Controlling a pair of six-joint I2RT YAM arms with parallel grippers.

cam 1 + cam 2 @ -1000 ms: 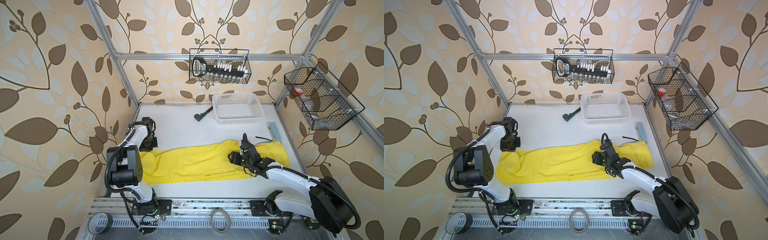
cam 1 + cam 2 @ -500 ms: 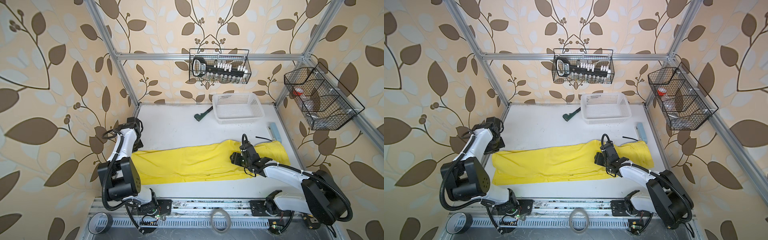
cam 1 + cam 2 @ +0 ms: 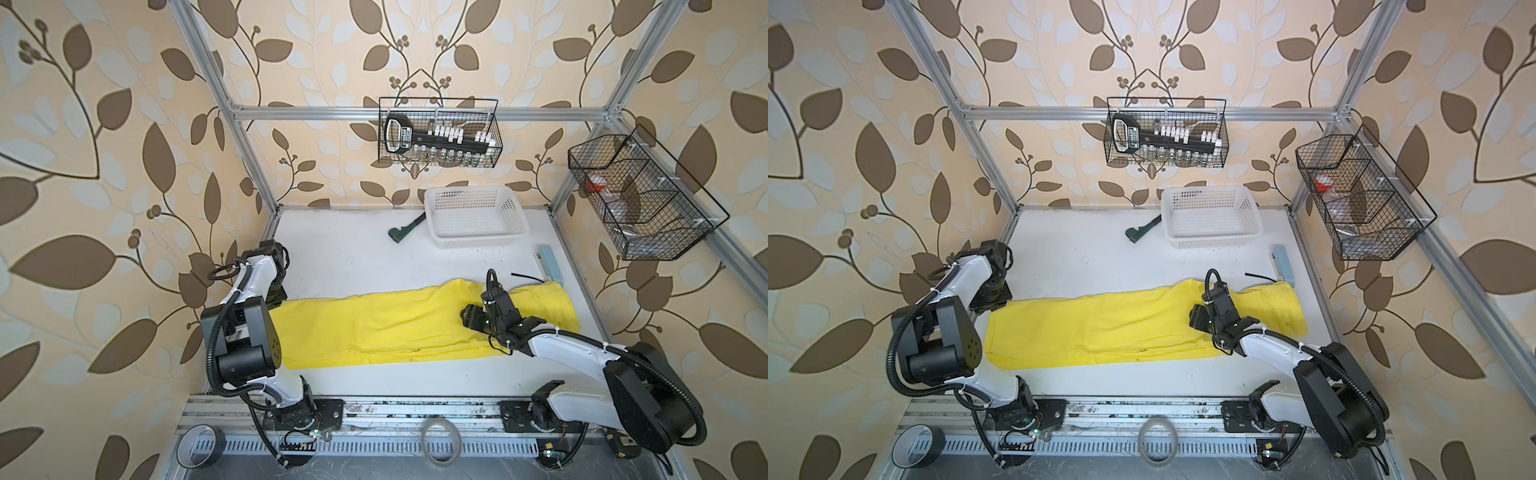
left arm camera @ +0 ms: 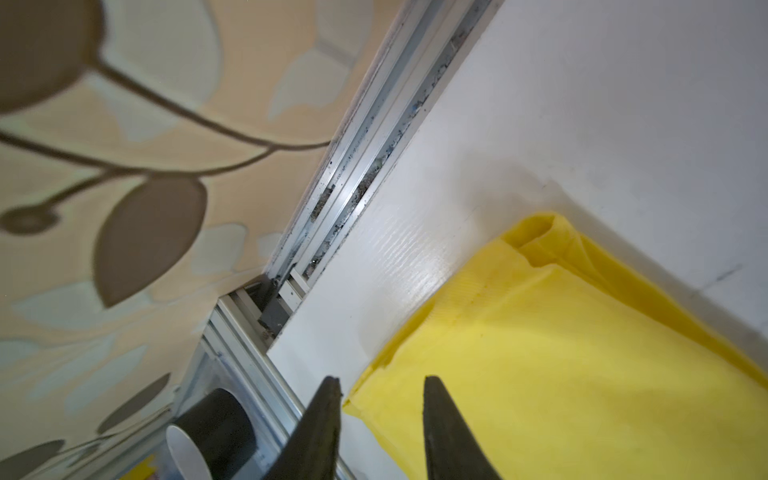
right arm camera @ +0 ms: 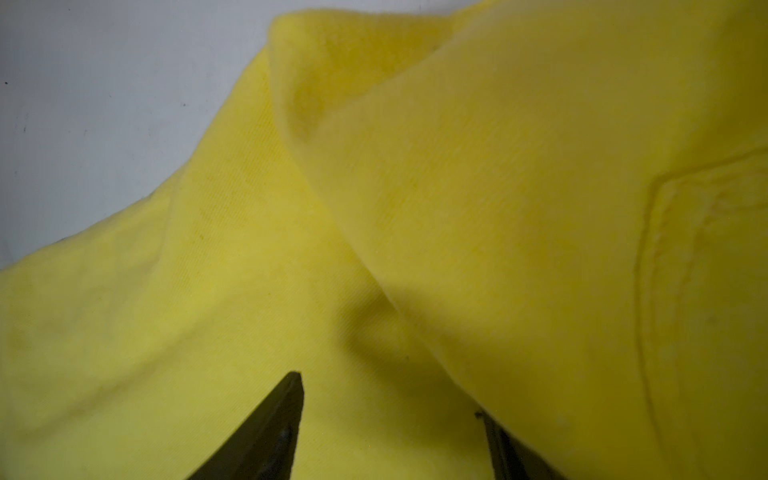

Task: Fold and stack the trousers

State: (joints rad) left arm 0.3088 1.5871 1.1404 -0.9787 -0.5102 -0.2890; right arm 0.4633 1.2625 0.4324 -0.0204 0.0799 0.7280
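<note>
The yellow trousers (image 3: 374,328) (image 3: 1100,328) lie flat across the white table, leg ends at the left and waist at the right. My left gripper (image 3: 277,296) (image 4: 378,384) hovers open over the far-left cuff corner of the trousers (image 4: 582,374). One finger is over bare table, the other over fabric, and nothing is gripped. My right gripper (image 3: 469,318) (image 3: 1198,318) (image 5: 386,395) rests open on the trousers (image 5: 498,166) near the seat. A raised fold of cloth covers part of one of its fingers.
A white basket (image 3: 478,220) stands at the back, with a green tool (image 3: 405,230) beside it. A pale blue object (image 3: 550,262) and a black cable (image 3: 525,277) lie at the right edge. The aluminium frame rail (image 4: 365,166) runs close by my left gripper.
My left gripper drew the leg end leftward, stretching the trousers flat, then opened and let go of the fabric. My right arm shifted only slightly and stayed open.
</note>
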